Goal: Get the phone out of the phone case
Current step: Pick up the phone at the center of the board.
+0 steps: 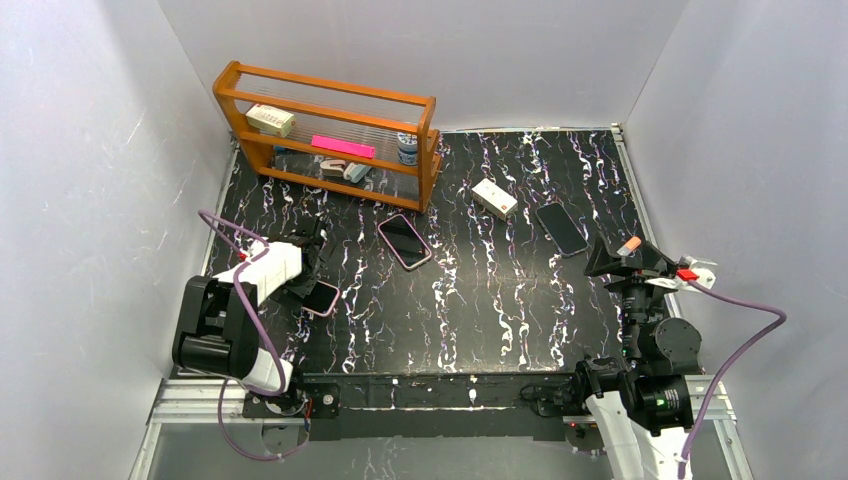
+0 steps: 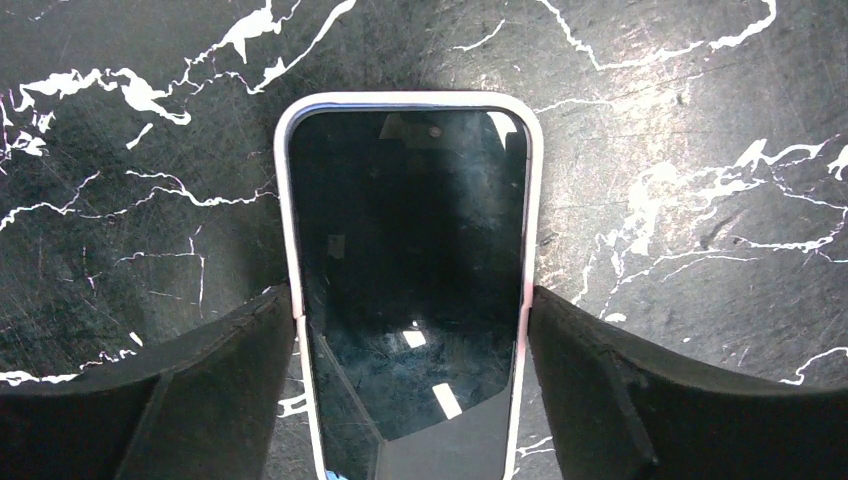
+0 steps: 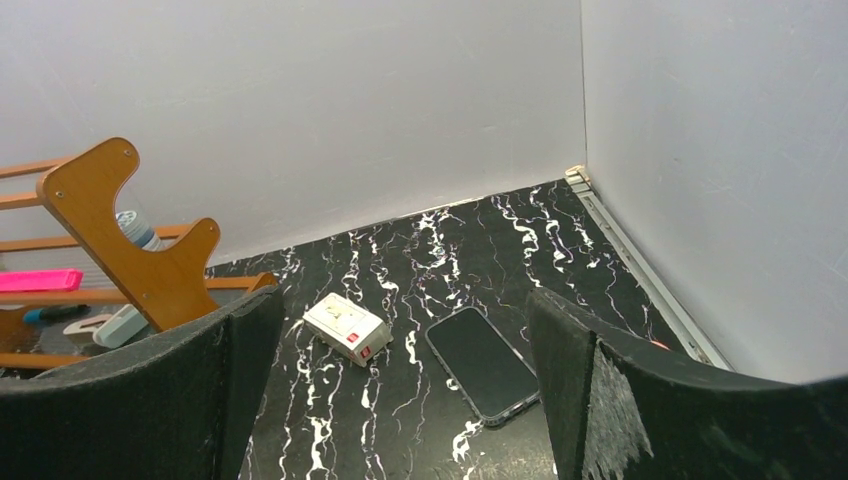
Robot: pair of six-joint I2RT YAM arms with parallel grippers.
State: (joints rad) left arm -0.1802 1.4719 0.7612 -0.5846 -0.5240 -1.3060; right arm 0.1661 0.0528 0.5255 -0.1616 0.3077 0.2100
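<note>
A phone in a pale pink case [image 2: 408, 260] lies screen up on the black marbled table; in the top view it [image 1: 323, 298] sits at the near left. My left gripper [image 2: 410, 300] straddles it, with one finger pressed on each long edge of the case, and shows in the top view [image 1: 308, 278] over the phone's left end. My right gripper [image 1: 640, 258] hangs open and empty above the table's right side. A second phone in a pink case [image 1: 404, 240] lies near the table's middle. A dark phone [image 1: 561, 228] lies at the right and also shows in the right wrist view [image 3: 483, 364].
A wooden rack [image 1: 330, 130] with small items stands at the back left. A small white box [image 1: 494, 197] lies right of it, seen also in the right wrist view [image 3: 346, 328]. Grey walls close in the table on three sides.
</note>
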